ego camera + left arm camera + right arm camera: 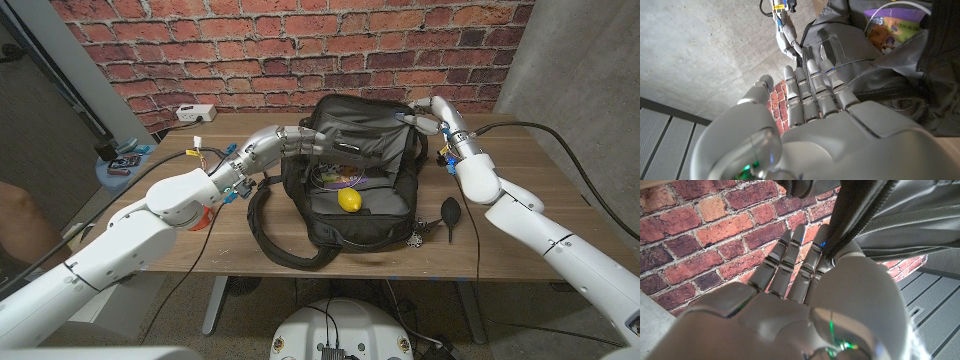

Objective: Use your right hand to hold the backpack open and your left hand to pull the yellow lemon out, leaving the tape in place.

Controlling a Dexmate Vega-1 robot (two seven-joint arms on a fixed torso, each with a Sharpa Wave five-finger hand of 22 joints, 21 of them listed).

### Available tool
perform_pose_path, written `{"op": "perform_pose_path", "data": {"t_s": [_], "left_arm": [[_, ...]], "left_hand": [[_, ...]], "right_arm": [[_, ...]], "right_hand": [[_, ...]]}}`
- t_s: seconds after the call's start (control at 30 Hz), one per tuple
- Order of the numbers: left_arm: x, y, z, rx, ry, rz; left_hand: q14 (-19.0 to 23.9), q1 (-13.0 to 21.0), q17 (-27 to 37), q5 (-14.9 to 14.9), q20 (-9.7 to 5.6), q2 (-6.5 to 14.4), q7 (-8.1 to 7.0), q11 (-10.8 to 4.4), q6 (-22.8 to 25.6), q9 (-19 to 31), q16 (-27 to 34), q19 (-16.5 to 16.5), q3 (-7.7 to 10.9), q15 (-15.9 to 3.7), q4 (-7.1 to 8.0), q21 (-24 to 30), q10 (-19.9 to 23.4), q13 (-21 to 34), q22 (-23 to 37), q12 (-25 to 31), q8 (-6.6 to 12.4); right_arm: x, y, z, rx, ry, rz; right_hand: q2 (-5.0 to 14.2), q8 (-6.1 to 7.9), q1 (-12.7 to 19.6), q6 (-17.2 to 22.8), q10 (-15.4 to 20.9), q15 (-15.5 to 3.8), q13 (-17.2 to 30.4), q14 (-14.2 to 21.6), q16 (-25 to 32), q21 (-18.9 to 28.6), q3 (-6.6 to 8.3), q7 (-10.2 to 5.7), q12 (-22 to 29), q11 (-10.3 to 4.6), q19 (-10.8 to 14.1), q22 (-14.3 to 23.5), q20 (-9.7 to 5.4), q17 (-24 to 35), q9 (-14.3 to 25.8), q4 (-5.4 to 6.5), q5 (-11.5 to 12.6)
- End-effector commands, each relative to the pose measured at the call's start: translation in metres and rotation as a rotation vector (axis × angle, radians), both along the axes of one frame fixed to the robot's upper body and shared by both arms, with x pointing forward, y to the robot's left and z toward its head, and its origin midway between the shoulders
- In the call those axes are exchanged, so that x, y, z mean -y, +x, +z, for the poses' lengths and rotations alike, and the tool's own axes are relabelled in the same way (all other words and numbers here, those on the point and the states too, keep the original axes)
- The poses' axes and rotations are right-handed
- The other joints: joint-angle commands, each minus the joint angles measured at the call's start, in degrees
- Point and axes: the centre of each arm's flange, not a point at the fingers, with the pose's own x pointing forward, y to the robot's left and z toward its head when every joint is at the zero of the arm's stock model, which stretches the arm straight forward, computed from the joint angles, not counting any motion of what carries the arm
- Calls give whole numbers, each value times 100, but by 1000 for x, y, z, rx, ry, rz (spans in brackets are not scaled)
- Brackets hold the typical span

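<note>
Fingers of the left hand (268, 147): straight and close together, reaching to the backpack's left rim, holding nothing
Fingers of the right hand (428, 112): at the far right rim; a black edge of the bag runs across them, and they grip it
Backpack (385, 215): black, open, mid table
Lemon (349, 200): yellow, inside the bag, near the front

1. You have a white power strip (196, 113) at the table's (500, 262) far left edge.
2. A blue tray of small items (122, 162) sits left of the table.
3. A black bulb-shaped object (451, 212) lies on the right.
4. A red brick wall (250, 50) stands behind.
</note>
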Motion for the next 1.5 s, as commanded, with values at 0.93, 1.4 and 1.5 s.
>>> {"op": "perform_pose_path", "data": {"t_s": [0.93,1.4,1.5], "left_arm": [[47,-25,23,112,253,246],[59,-29,24,135,342,270],[65,-31,26,149,360,289]], "left_hand": [[237,880,-89,121,49,-330,-13,-28,172,-28,200,237,-143,-52,21,204,203,113,-33,51,-82],[233,1062,-108,173,92,-362,11,-23,159,-38,230,246,-198,-22,50,242,200,136,-45,28,-129],[234,1099,-113,185,97,-373,17,-6,165,-39,233,249,-203,-23,49,250,203,140,-46,25,-134]], "right_arm": [[8,-4,-6,24,55,12],[13,-9,-9,32,79,-4],[16,-9,-9,34,80,-3]], "right_hand": [[86,8,5,14,-26,-757,28,52,-70,-11,-60,-17,-14,40,-22,13,-500,43,30,25,27],[92,4,17,11,-32,-758,31,54,-85,-12,-77,-13,-20,36,-24,13,-499,54,31,22,28],[97,3,21,12,-32,-761,32,67,-79,-12,-80,-11,-20,34,-25,13,-498,61,32,22,28]]}}
